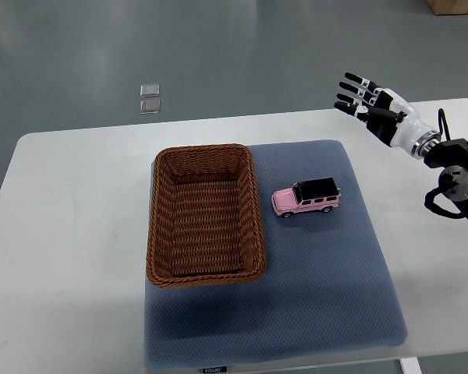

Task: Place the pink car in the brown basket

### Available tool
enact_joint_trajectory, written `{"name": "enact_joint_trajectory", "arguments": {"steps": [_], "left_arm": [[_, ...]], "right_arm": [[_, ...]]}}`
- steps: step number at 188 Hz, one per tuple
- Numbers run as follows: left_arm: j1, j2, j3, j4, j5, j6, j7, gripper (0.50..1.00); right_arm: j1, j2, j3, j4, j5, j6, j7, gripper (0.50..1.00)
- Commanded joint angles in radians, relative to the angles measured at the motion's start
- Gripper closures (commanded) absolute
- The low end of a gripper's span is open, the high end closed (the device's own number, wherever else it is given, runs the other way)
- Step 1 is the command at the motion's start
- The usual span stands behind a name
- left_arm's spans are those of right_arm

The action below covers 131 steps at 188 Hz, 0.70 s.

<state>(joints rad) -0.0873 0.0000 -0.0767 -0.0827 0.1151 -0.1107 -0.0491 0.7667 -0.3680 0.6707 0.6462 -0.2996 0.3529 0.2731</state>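
One pink car point(306, 197) beside the brown basket point(206, 214) on a blue mat point(335, 288) — right hand point(372, 105) spread, empty.

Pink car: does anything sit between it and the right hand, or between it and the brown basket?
Nothing visible does. The pink car stands alone on the blue mat, just right of the brown basket, with bare mat between them. The right hand hovers open above the table's far right, and only bare table and mat lie between it and the car.
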Motion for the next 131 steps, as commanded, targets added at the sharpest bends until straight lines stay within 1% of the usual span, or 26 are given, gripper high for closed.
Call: {"name": "enact_joint_trajectory", "arguments": {"steps": [1, 35, 59, 92, 113, 131], "left_arm": [[0.0, 0.0, 0.0, 0.001, 0.0, 0.0, 0.0, 0.5], [0.001, 0.0, 0.0, 0.003, 0.0, 0.0, 0.0, 0.5], [0.001, 0.0, 0.002, 0.003, 0.0, 0.0, 0.0, 0.5], [0.0, 0.0, 0.002, 0.003, 0.0, 0.0, 0.0, 0.5], [0.0, 0.0, 0.002, 0.003, 0.0, 0.0, 0.0, 0.5], [0.0, 0.0, 0.002, 0.003, 0.0, 0.0, 0.0, 0.5]], "right_arm": [[0.002, -0.008, 0.001, 0.006, -0.056, -0.002, 0.001, 0.585], [0.014, -0.022, 0.0, 0.044, -0.214, 0.003, 0.008, 0.585], [0.016, -0.06, -0.011, 0.118, -0.378, 0.037, 0.025, 0.585], [0.028, -0.123, -0.052, 0.217, -0.561, 0.067, 0.067, 0.585], [0.028, -0.147, -0.079, 0.274, -0.656, 0.066, 0.074, 0.585], [0.026, -0.149, -0.082, 0.296, -0.762, 0.064, 0.077, 0.585]]}}
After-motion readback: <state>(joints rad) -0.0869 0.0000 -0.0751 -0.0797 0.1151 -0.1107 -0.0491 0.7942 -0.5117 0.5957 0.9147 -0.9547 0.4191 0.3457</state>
